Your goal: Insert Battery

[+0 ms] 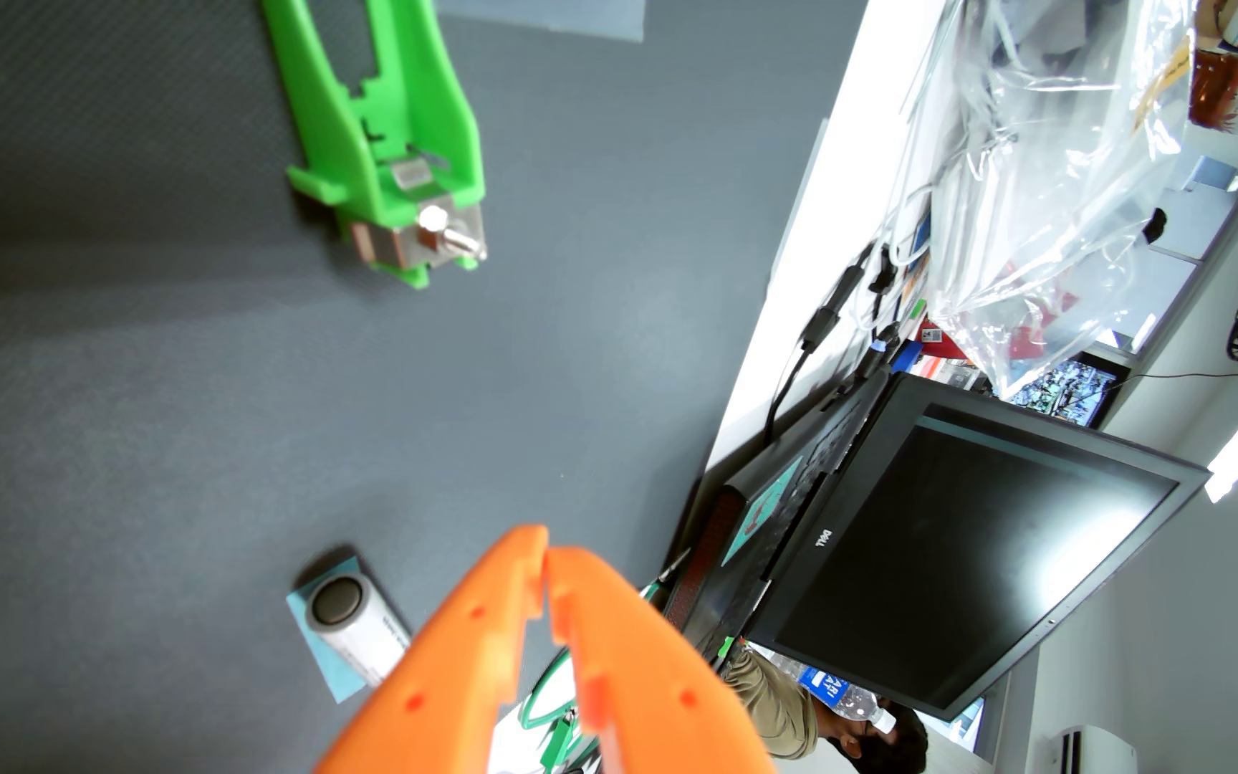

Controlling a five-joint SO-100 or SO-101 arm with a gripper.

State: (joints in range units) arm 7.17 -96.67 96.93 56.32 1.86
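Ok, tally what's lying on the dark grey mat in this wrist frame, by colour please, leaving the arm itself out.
Green: 1, the battery holder with metal fittings at its near end
White: 1, the battery, lying on its side
Light blue: 2, the patch under the battery, and a patch at the top edge
Total: 4

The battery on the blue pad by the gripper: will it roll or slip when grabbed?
The battery is a smooth cylinder lying on its side, so it probably rolls if nudged. Its glossy sleeve may slip between the plastic fingers. The blue pad beneath might damp rolling slightly.
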